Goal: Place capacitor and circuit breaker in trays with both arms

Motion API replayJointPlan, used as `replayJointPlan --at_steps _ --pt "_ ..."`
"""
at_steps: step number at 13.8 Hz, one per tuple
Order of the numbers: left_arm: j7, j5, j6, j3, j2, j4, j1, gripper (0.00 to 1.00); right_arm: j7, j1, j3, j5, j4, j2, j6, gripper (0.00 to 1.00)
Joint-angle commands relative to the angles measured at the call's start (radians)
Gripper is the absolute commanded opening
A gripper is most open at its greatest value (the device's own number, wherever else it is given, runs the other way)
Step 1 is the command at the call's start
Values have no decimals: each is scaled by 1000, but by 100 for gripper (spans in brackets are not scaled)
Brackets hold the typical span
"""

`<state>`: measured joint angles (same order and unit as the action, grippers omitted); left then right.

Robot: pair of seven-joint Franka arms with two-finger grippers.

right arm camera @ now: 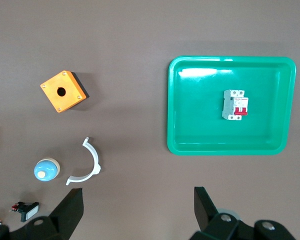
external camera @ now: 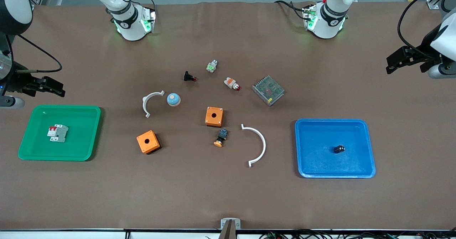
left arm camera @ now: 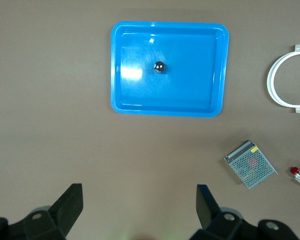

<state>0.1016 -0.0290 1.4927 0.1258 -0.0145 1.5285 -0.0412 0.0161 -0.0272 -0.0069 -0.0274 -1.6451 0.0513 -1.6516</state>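
The capacitor [external camera: 339, 149], a tiny black cylinder, lies in the blue tray [external camera: 320, 135] toward the left arm's end of the table; it also shows in the left wrist view [left arm camera: 159, 66] in the tray [left arm camera: 190, 90]. The circuit breaker [external camera: 58, 133], white-grey with red levers, lies in the green tray [external camera: 82, 125] toward the right arm's end; the right wrist view shows it [right arm camera: 235, 104] in the tray [right arm camera: 200, 115]. My left gripper [external camera: 392, 63] [left arm camera: 139, 195] is open and empty, raised over bare table beside the blue tray. My right gripper [external camera: 58, 88] [right arm camera: 138, 196] is open and empty, raised beside the green tray.
Between the trays lie two orange boxes [external camera: 214, 116] [external camera: 148, 141], two white arcs [external camera: 152, 102] [external camera: 258, 144], a blue dome [external camera: 173, 99], a metal mesh unit [external camera: 268, 90], a black button with orange cap [external camera: 221, 138], a white-orange indicator [external camera: 232, 83] and a black red-tipped part [external camera: 189, 76].
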Motion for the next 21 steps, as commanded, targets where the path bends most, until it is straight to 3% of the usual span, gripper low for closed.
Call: replayJointPlan --at_steps 1,3,21 --pt "-10 9 -22 0 -8 -11 0 100 -25 38 -28 -9 -1 -16 7 98" --pt "-10 11 -22 0 -8 -11 1 100 -57 75 -62 -9 14 -14 16 98" --pt "1 15 -29 12 -1 -11 1 100 -76 66 -61 50 113 -13 13 99"
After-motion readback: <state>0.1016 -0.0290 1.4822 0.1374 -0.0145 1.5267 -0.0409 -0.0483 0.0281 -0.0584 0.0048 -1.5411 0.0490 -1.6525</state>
